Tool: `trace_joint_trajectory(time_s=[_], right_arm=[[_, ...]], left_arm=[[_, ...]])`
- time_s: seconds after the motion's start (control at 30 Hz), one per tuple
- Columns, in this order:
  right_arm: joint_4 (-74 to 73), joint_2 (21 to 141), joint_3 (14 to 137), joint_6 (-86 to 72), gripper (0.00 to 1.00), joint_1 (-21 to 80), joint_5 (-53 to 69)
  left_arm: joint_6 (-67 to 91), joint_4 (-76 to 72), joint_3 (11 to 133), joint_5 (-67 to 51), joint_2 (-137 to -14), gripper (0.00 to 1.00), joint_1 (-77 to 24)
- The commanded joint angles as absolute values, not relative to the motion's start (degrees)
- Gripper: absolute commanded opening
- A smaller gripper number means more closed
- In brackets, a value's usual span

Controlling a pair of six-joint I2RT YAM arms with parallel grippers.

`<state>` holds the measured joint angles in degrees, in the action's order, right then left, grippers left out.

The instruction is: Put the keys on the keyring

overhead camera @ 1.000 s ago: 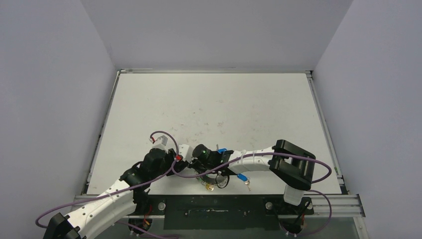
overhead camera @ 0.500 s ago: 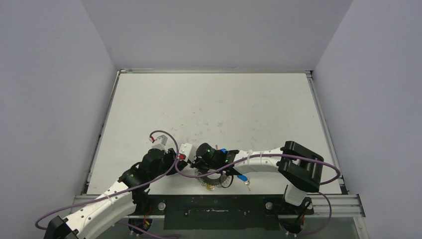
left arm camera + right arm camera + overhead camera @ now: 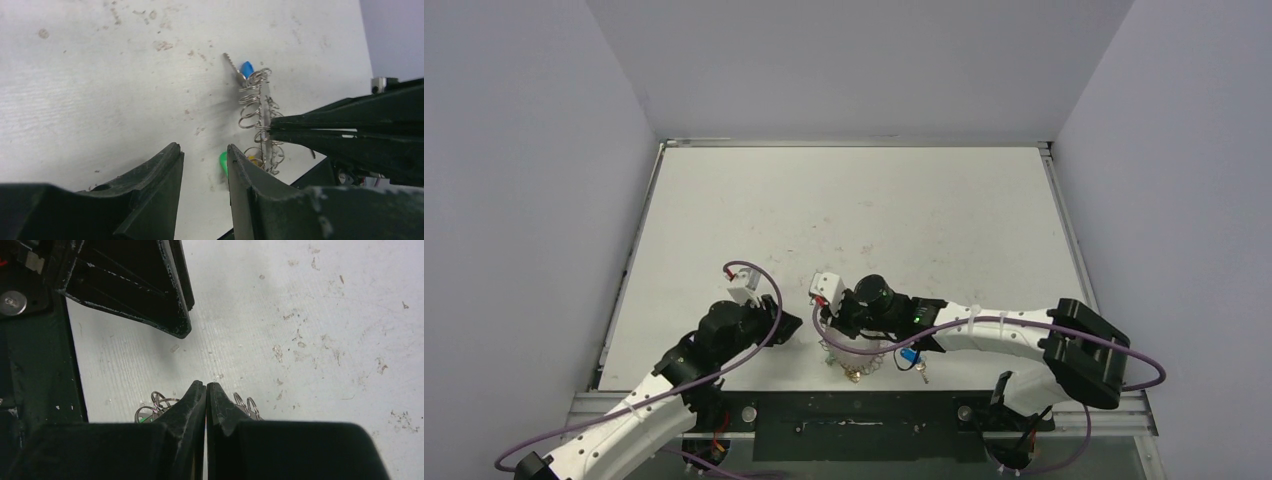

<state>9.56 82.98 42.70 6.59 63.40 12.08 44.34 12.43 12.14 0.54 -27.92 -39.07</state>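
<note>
1. The right gripper is pinched tight on the keyring's rim. It holds the keyring on edge at 6 o'clock of the table.
2. The left gripper is narrowly parted and empty, at the keyring's 9 o'clock in the top view.
3. Judged best: steady the keyring and take a key by its tag, not its blade.
4. The keys have tiny thin silver blades and smooth oval plastic tags. In the left wrist view a blue tag sits at the keyring's 12 o'clock and a green tag at 6. I cannot tell whether any key is threaded.
5. The keyring is springy wire edged with small loops. The table is matte and scuffed.

Stained white table, grey walls
</note>
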Motion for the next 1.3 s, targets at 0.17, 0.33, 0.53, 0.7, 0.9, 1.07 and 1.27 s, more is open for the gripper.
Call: trace_joint_trajectory(time_s=[0.17, 0.33, 0.53, 0.7, 0.9, 1.07, 1.27], right_arm=[[19.0, 75.42, 40.08, 2.19, 0.0, 59.72, 21.39], [20.05, 74.07, 39.54, 0.48, 0.0, 58.8, 23.49], [20.95, 73.16, 39.11, 0.0, 0.0, 58.11, 24.41], [21.67, 72.86, 39.07, -1.86, 0.0, 57.77, 24.75], [21.71, 72.88, 39.19, -2.24, 0.0, 57.4, 24.91], [21.84, 72.84, 39.18, -2.62, 0.0, 57.14, 24.65], [21.95, 72.87, 39.29, -3.01, 0.0, 56.9, 25.02]], left_arm=[[35.88, -7.65, 7.79, -12.15, -23.06, 0.42, -39.28], [35.86, -17.0, 5.09, -16.13, -24.15, 0.42, -39.37], [36.93, -26.34, 3.59, -18.84, -27.63, 0.35, -39.37], [37.11, -28.92, 3.7, -20.14, -31.0, 0.33, -39.31], [37.0, -30.31, 4.2, -21.03, -34.64, 0.28, -39.29], [36.79, -30.84, 4.55, -21.43, -35.82, 0.17, -39.39], [36.19, -33.2, 3.62, -21.56, -35.05, 0.07, -39.45]])
